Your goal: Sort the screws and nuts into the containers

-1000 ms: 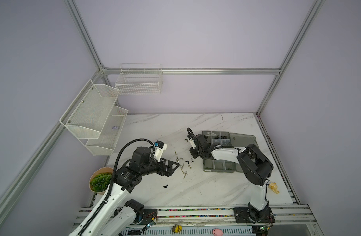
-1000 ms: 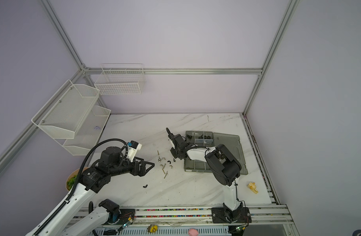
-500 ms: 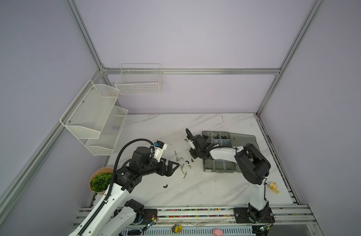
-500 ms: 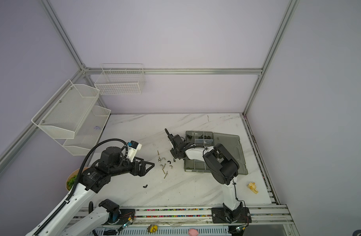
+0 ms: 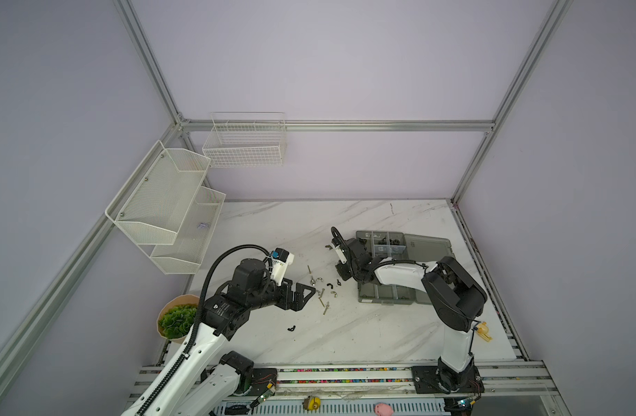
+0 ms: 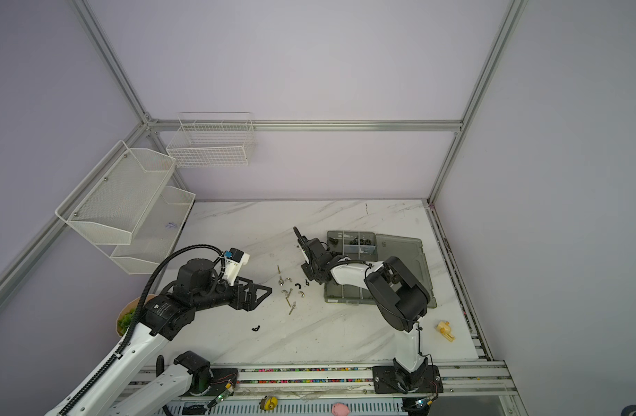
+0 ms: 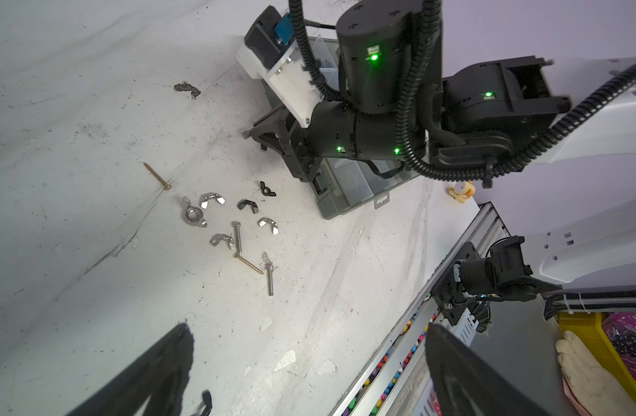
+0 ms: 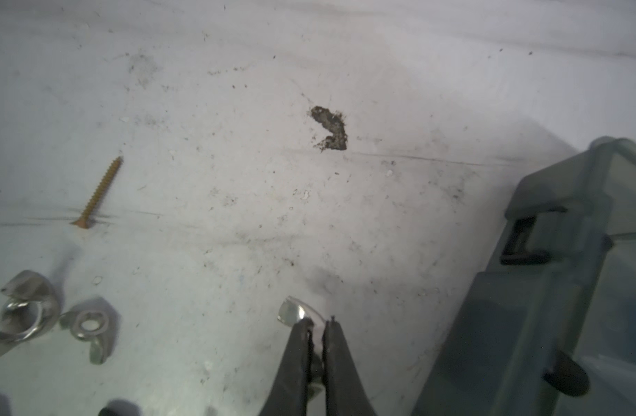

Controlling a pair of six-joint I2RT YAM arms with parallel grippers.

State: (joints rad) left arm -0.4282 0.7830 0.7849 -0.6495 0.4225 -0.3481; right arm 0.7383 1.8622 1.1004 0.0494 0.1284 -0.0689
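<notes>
Right pincer (image 8: 318,324): low over the white marble table (image 5: 345,331), just beside the left edge of the grey organizer box (image 5: 388,293) in both top views. Its jaws are almost together, clamped on a silver wing nut (image 8: 298,312) with one shiny wing poking past the tips (the rest is hidden between the black fingers). Left pincer (image 5: 302,293): fingers spread wide with nothing between them, hanging above the table left of the loose heap. The heap lies on the table between the two pincers, clear of the box: loose silver wing nuts (image 7: 212,199), two black wing nuts (image 7: 247,205), two silver bolts (image 7: 238,236), two brass screws (image 7: 157,175). A lone black wing nut (image 5: 291,328) lies nearer the front. Box: lid laid open, far compartments (image 5: 381,239) holding small dark pieces, too small to tell which.
</notes>
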